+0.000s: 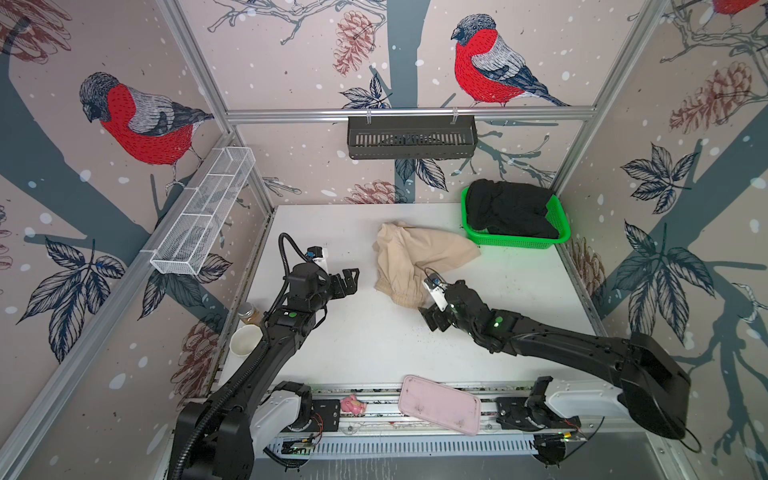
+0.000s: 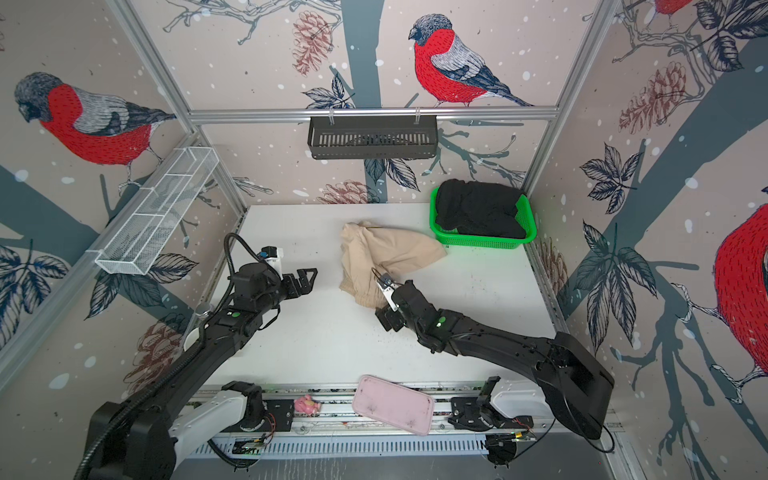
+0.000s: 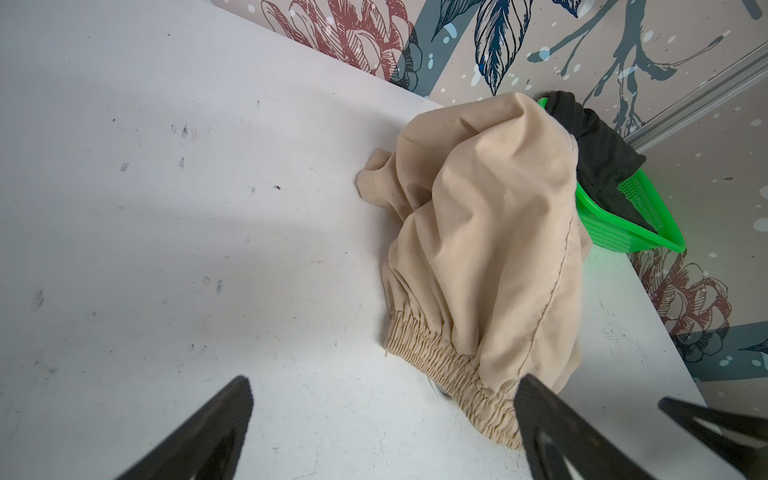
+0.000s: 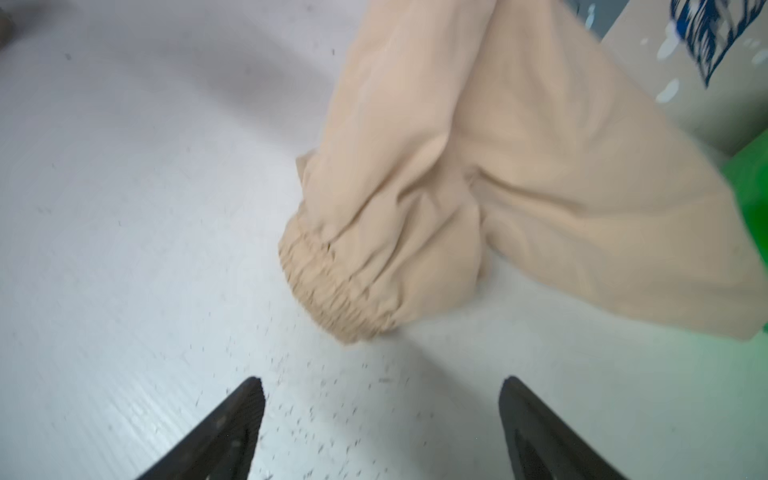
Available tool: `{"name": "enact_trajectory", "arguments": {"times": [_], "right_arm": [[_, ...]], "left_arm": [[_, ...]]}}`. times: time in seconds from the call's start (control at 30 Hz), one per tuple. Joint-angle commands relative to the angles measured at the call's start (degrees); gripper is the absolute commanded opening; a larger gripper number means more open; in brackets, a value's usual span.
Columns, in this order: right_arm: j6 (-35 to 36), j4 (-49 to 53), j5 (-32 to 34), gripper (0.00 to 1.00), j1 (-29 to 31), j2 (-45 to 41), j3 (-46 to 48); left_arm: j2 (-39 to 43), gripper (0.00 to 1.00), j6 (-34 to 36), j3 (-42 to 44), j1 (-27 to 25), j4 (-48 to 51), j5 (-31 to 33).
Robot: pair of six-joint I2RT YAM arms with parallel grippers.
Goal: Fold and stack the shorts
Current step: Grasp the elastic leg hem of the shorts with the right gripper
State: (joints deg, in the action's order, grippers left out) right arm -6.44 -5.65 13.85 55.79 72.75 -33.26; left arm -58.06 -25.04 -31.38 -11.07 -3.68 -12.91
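Beige shorts: waistband edge near right jaws, spread wide, empty; left jaws same; free table between.

Black arms, green lights, white bases, ribbed cable

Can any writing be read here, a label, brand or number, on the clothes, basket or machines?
None can be read in any view.
The beige shorts, black shorts, green basket and pink tray show no print.
The wallpaper has only pictures.
Anything on the left arm or right arm is too small to tell.
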Motion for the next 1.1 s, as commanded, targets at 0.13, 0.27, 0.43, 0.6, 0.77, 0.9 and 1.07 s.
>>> {"name": "enact_trajectory", "arguments": {"times": [0.13, 0.27, 0.43, 0.6, 0.77, 0.9, 1.07], "right_arm": [[-6.79, -18.99, 8.51, 0.90, 3.56, 8.85, 3.59], [-6.56, -23.95, 9.35, 0.90, 3.53, 16.11, 2.02], [-7.47, -25.80, 11.04, 0.89, 2.28, 22.32, -0.13], [-8.44, -25.55, 9.74, 0.73, -0.15, 25.32, -1.91], [-6.85, -24.17, 5.74, 0.32, -2.17, 24.79, -3.04], [-4.98, -19.28, -2.57, 0.02, -4.92, 22.61, -5.81], [-3.30, -0.95, -11.87, 0.01, -9.95, 17.60, -15.19]], "left_arm": [[1.19, 0.99, 0.16, 0.44, -0.09, -1.32, 1.75], [1.18, 0.99, 0.27, 0.53, -0.09, -0.98, 2.52], [0.92, 0.99, 0.03, 0.80, -0.18, -0.96, 2.53], [0.52, 0.99, 0.34, 1.23, -0.18, -0.86, 2.63], [0.14, 0.99, 0.40, 1.38, -0.18, -1.63, 2.28], [-0.46, 0.99, 1.15, 0.80, -0.24, -1.95, 1.31], [-0.63, 0.99, 3.47, 0.51, -1.33, -3.26, -0.39]]}}
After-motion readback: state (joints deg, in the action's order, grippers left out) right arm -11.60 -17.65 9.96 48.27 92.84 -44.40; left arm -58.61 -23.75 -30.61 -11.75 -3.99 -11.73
